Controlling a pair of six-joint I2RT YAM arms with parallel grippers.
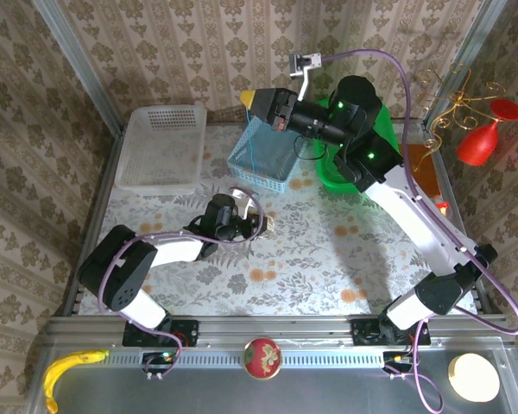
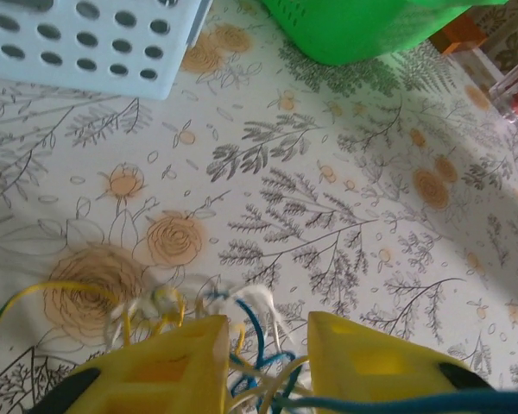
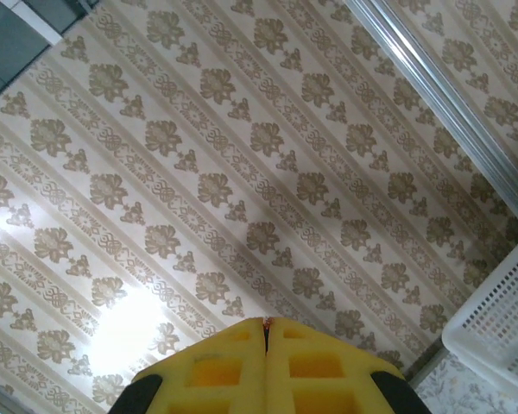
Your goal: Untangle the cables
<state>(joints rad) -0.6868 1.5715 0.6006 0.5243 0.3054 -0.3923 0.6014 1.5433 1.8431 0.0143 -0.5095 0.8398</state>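
Left gripper (image 2: pixel 268 355) is low over the floral table (image 2: pixel 345 224), and its yellow fingers (image 2: pixel 168 366) stand apart. The cables (image 2: pixel 252 326) sit right in that gap: a loose knot of blue, white and yellow cord lying on the cloth. One yellow strand loops away to the left, and a blue one crosses the right finger. From above, that gripper (image 1: pixel 263 222) is mid-table, in front of the blue basket (image 1: pixel 242 164), with a green tub (image 1: pixel 328 175) beside it.

Right gripper (image 3: pixel 266 335) is raised high against the wallpaper, fingers pressed together. In the top view it (image 1: pixel 247 98) hangs over the basket's far edge, and a thin bluish strand (image 1: pixel 260 145) drops below it. The fingers pinch that strand.
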